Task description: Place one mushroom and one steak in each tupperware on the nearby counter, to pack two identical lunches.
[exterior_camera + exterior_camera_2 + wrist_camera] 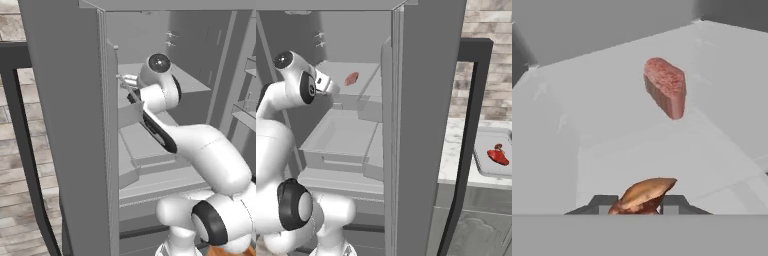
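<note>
Here our gripper [641, 205] pinches a brown-capped mushroom [644, 195] inside the fridge, near a pale pink steak [666, 87] farther back.

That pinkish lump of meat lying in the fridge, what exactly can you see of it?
The steak is a small, thick raw slab, pale pink with whitish mottling on top and darker red sides. It lies alone on a light-grey fridge shelf, touching nothing else. In the hand view it sits beyond the gripper, which holds a brown mushroom.
</note>
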